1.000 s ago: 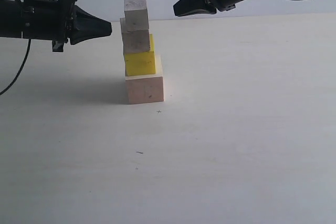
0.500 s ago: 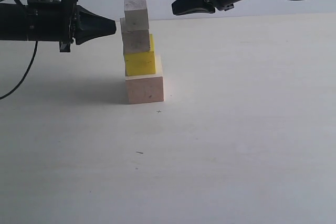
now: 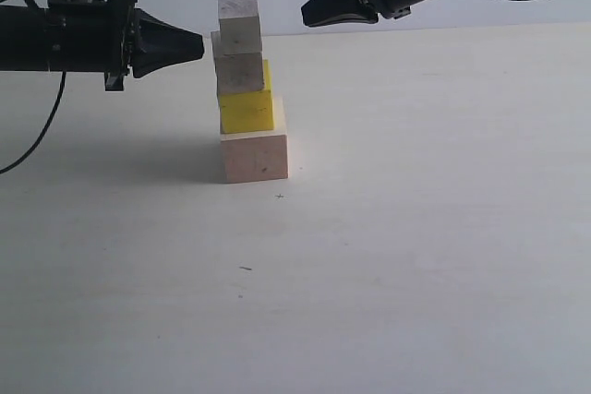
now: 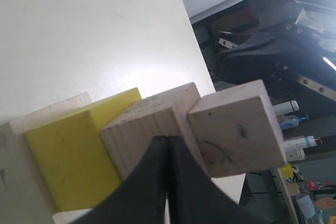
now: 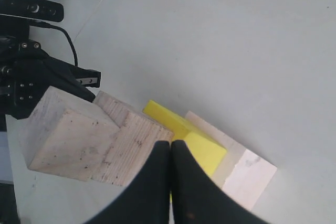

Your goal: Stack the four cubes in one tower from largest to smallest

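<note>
The tower [image 3: 247,89] stands on the table: a large pale wood cube [image 3: 255,156] at the base, a yellow cube [image 3: 246,110] on it, a medium wood cube [image 3: 239,71], and the smallest wood cube [image 3: 240,25] on top. My left gripper [image 3: 197,44] is shut and empty, its tip just left of the medium cube's upper edge; contact cannot be told. My right gripper [image 3: 309,16] is shut and empty, up to the right, apart from the tower. The wrist views show shut left gripper [image 4: 168,141] and right gripper [image 5: 171,144] tips before the medium cube [image 4: 149,124] [image 5: 131,142].
The pale table [image 3: 416,228] spreads wide around the tower, with its far edge behind the cubes. A small dark speck [image 3: 245,268] lies on the surface toward the front. Black cables hang from both arms at the sides.
My left gripper has moved right, closer to the tower's upper cubes, then held still. The right gripper has barely shifted. The cubes have not moved.
</note>
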`<action>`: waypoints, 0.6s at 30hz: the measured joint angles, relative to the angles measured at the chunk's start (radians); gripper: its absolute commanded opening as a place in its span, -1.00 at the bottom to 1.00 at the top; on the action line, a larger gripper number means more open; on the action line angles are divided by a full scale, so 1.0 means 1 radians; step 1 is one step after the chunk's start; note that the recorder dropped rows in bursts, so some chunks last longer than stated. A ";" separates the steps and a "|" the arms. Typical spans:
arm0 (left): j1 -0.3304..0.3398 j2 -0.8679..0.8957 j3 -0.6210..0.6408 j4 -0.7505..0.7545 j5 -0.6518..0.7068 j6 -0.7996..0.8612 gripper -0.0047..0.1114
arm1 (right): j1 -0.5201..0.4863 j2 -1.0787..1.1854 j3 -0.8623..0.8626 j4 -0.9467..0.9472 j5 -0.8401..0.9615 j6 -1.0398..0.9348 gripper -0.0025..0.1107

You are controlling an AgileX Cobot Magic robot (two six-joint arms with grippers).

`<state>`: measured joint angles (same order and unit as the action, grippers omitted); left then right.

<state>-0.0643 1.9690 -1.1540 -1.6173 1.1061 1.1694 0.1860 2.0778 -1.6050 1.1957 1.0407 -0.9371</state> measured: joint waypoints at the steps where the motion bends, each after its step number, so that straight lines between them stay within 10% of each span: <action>1: 0.000 0.000 0.000 0.000 0.000 0.000 -0.92 | 0.000 0.000 0.000 0.000 -0.005 0.000 -0.96; 18: -0.047 0.002 -0.046 0.006 -0.038 -0.015 -0.92 | 0.000 0.072 -0.001 0.000 0.021 -0.013 -0.96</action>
<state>-0.1110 1.9706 -1.1996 -1.6113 1.0683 1.1547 0.1860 2.1495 -1.6057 1.1960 1.0616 -0.9498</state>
